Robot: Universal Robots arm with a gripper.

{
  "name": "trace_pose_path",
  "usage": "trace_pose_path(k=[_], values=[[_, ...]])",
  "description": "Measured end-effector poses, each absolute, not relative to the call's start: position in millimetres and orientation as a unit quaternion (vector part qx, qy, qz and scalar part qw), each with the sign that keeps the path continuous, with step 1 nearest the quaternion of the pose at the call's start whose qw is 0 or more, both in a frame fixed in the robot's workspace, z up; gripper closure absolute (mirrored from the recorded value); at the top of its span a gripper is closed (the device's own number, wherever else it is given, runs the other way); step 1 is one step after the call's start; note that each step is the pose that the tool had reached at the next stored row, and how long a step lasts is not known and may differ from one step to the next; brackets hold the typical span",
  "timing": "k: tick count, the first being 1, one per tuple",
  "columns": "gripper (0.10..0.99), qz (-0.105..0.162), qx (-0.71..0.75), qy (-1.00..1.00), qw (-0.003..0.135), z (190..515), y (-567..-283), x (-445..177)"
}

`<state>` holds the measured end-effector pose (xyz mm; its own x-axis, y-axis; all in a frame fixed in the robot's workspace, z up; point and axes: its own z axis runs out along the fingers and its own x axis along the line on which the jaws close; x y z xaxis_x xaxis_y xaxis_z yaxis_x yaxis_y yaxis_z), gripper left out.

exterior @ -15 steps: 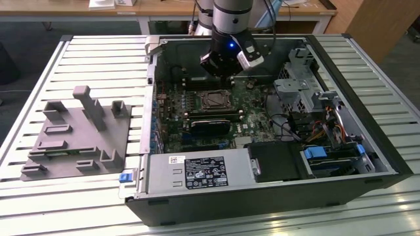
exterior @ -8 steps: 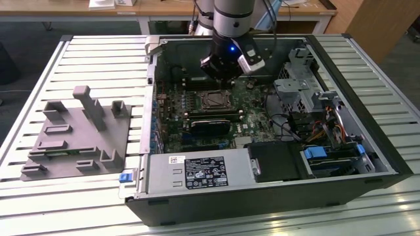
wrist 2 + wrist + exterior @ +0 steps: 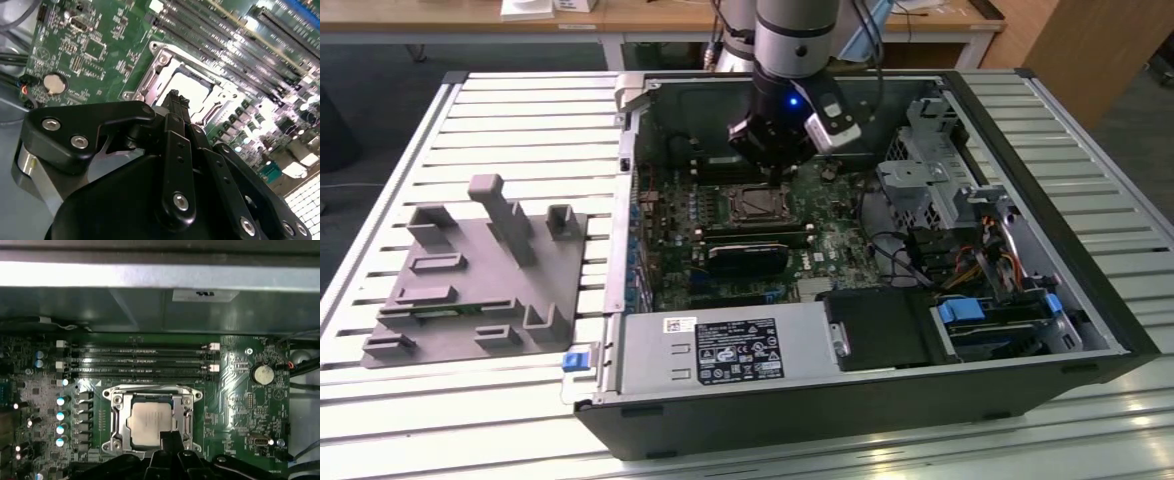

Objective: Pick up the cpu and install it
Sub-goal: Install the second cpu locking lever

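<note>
The cpu (image 3: 149, 423) sits in the metal-framed socket (image 3: 116, 412) directly below the end effector (image 3: 169, 436). Memory slots (image 3: 137, 360) lie just beyond. The arm (image 3: 794, 40) descends vertically into the computer case (image 3: 1067, 330). End effector fingers are closed together, gripping nothing.

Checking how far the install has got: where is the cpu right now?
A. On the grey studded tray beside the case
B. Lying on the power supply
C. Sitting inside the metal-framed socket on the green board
C: in the first wrist view the silver-grey cpu lies flat within the socket frame on the green board, with the gripper just at its edge.
</note>
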<state>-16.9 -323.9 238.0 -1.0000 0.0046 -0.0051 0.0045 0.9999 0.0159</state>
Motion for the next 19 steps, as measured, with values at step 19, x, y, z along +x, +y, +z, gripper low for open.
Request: trace_pose_path(k=[19], values=[[0.980, 0.008, 0.002, 1.000, 0.002, 234.0, -357.1, -22.5]])
